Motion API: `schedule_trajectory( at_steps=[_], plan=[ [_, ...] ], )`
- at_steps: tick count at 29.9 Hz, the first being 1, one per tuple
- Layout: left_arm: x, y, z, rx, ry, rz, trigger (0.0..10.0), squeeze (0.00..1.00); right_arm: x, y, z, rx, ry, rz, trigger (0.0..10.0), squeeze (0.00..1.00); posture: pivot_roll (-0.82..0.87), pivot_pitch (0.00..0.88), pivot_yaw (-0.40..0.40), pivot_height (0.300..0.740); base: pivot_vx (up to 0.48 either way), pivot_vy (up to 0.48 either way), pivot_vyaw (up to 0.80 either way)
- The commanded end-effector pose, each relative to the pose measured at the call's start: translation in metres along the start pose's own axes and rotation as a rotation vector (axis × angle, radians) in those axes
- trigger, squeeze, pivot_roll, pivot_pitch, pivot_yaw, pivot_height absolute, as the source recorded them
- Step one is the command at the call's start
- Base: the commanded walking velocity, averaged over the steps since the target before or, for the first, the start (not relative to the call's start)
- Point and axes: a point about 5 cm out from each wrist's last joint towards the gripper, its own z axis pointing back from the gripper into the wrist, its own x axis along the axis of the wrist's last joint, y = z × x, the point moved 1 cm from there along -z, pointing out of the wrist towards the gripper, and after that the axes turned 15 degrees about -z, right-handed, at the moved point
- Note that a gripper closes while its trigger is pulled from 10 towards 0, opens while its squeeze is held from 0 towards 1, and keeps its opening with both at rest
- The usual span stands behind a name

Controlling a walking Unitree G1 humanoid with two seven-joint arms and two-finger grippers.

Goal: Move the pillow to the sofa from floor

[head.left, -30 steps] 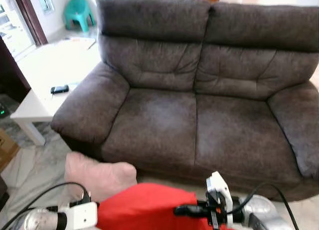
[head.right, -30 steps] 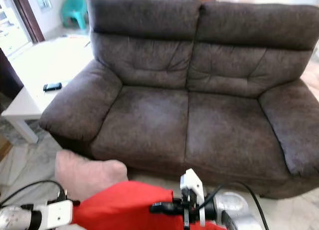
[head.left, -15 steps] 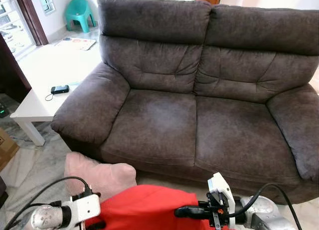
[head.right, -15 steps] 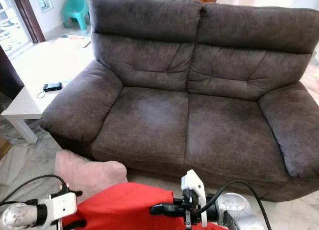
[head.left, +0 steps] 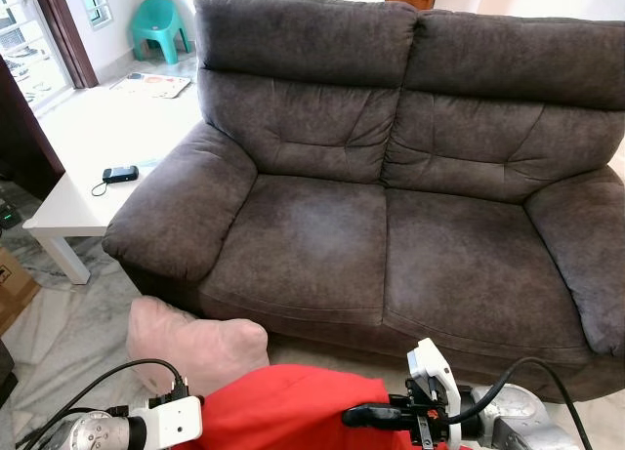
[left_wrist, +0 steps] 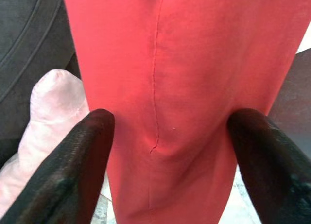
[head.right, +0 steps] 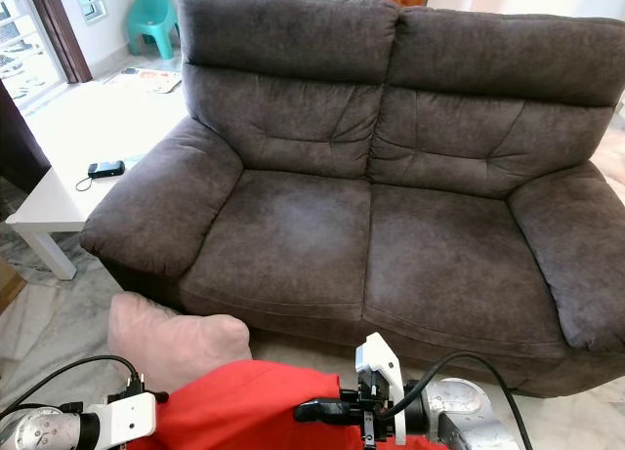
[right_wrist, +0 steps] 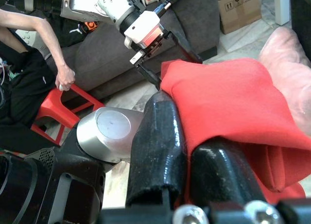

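Note:
A red pillow (head.left: pixel 293 411) is held low in front of me, in my right gripper. My left gripper (left_wrist: pixel 170 122) has its fingers (left_wrist: pixel 73 161) spread wide at the pillow's edge. My right gripper (right_wrist: pixel 187 151) is shut on the pillow's other edge, with red fabric pinched between its fingers (head.left: pixel 356 412). A pale pink pillow (head.left: pixel 200 338) lies on the floor against the sofa's front left corner. The dark grey two-seat sofa (head.left: pixel 391 235) stands straight ahead, and its seat is bare.
A white low table (head.left: pixel 98 138) with a black phone (head.left: pixel 119 174) stands left of the sofa. A teal chair (head.left: pixel 161 25) is far back left, and a cardboard box (head.left: pixel 10 284) sits at the left edge. Behind me, a person (right_wrist: pixel 29 54) sits by a red stool (right_wrist: pixel 63 112).
The view has shifted slightly. My left wrist sits a little lower and further right. My right gripper still holds the red pillow, and the pink pillow has not moved.

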Motion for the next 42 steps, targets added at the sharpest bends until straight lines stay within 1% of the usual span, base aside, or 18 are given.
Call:
schedule_trajectory(
  at_steps=[1,7,20,27,38,42],
  plan=[
    [-0.001,-0.003,-0.002,-0.015,0.007,-0.002,0.0,0.0,0.019,0.01,-0.001,0.065,-0.06,0.079,10.0,0.0,0.08,0.0,-0.054,0.74,0.0,0.0,0.0],
    [0.0,-0.005,-0.005,-0.013,0.005,0.0,0.0,0.0,0.02,0.009,0.0,0.06,-0.06,0.08,10.0,0.0,0.08,0.0,-0.057,0.74,0.0,0.0,0.0],
    [0.0,-0.016,-0.006,-0.011,-0.003,0.032,0.0,0.0,0.02,0.007,-0.001,0.052,-0.059,0.079,10.0,0.0,0.09,0.0,-0.059,0.74,0.0,0.0,0.0],
    [-0.002,-0.016,-0.005,-0.001,0.004,0.043,0.0,0.0,0.02,0.007,-0.002,0.047,-0.06,0.079,10.0,0.0,0.09,0.0,-0.057,0.74,0.0,0.0,0.0],
    [-0.002,-0.013,-0.003,0.015,0.003,0.033,0.0,0.0,0.019,0.005,-0.003,0.043,-0.061,0.079,10.0,0.0,0.09,0.0,-0.053,0.74,0.0,0.0,0.0],
    [-0.003,-0.01,-0.002,0.037,0.012,0.028,0.0,0.0,0.019,0.005,-0.004,0.042,-0.063,0.081,10.0,0.0,0.09,0.0,-0.051,0.74,0.0,0.0,0.0]
  ],
)
